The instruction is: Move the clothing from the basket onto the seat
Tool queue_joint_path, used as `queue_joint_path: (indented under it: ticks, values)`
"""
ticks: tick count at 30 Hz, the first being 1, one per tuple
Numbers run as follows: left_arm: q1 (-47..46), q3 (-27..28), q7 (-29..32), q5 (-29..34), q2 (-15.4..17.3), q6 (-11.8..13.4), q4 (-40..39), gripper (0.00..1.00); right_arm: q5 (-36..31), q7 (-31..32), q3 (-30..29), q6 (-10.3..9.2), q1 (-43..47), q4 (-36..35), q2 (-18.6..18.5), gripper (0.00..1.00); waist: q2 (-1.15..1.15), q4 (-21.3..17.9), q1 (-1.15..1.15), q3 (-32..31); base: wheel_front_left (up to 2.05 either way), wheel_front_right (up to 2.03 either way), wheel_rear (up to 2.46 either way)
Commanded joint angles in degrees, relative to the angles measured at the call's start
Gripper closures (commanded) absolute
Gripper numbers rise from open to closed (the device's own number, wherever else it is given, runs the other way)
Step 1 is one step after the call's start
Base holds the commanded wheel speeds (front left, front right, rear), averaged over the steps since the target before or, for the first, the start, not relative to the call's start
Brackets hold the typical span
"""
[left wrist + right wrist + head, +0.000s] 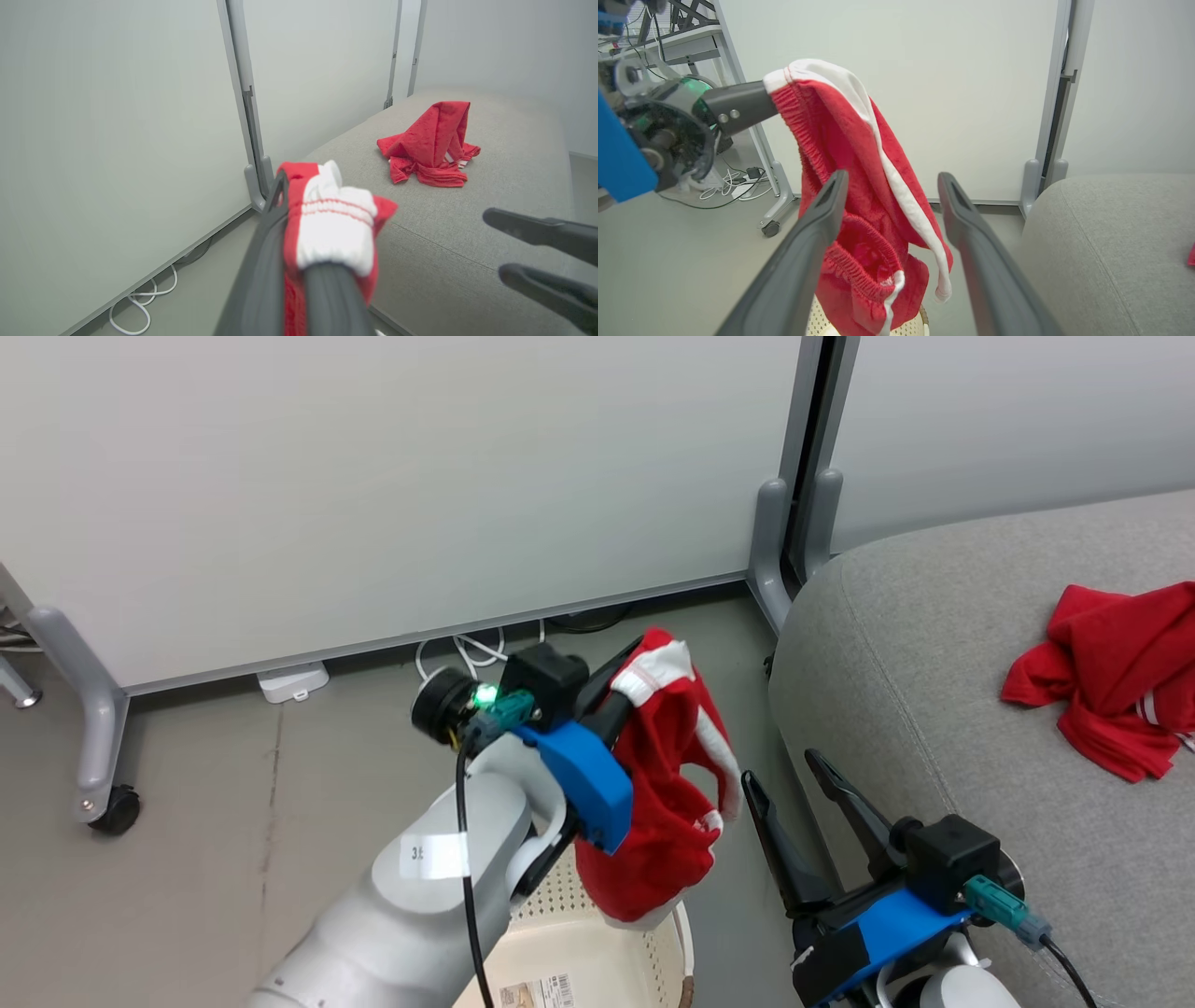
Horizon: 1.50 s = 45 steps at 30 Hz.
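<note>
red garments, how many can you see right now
2. One red garment hangs from the left gripper above the basket; the other garment lies crumpled on the grey seat. Part of the basket is hidden, so more could be inside.

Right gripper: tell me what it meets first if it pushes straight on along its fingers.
Most likely the red garment with white stripes held by the left gripper: in the right wrist view it hangs between the right gripper's open fingers. Depth is unclear.
</note>
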Motion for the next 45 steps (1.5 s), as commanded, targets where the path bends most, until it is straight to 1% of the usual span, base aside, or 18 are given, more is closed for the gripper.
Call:
queue_joint_path:
  ticks: [1,14,24,31,37,45]
  values:
    - [-1.3,-0.38,-0.12,-0.58,-0.12,-0.07,-0.42,1.0,0.24,0.06,0.01,0.01,0.76,-0.29,0.0,0.0,0.0,0.12,0.01,-0.22,0.0,0.0,0.0]
    - [-6.45,-5.07,1.21,-6.32,-0.18,-0.06,-1.88,1.0,1.26,0.22,1.67,0.01,-0.27,0.41,0.0,0.0,0.0,-1.09,0.01,-0.92,0.0,0.0,0.0]
    - [-7.0,-8.02,1.19,-8.95,-0.19,0.0,-0.81,1.0,1.11,-0.26,1.53,0.01,-0.09,0.91,-0.01,0.0,0.0,-1.7,0.01,-0.41,0.0,0.0,0.0]
    - [-7.39,-9.52,0.9,-10.22,-0.2,0.52,-1.05,1.0,0.43,0.94,2.62,0.01,-1.42,2.06,-0.01,0.0,0.0,-1.86,0.01,0.02,0.0,0.0,0.0]
    - [-7.58,-10.92,0.64,-11.3,-0.19,0.83,-0.95,1.0,0.12,2.31,5.21,0.01,-5.03,6.39,-0.01,0.0,0.0,-1.88,0.01,0.32,0.0,0.0,0.0]
    - [-8.01,-12.59,0.33,-12.45,-0.19,1.16,-0.88,1.0,1.74,1.4,9.75,0.01,-12.04,15.12,-0.23,0.0,0.0,-1.51,0.01,0.79,0.0,0.0,0.0]
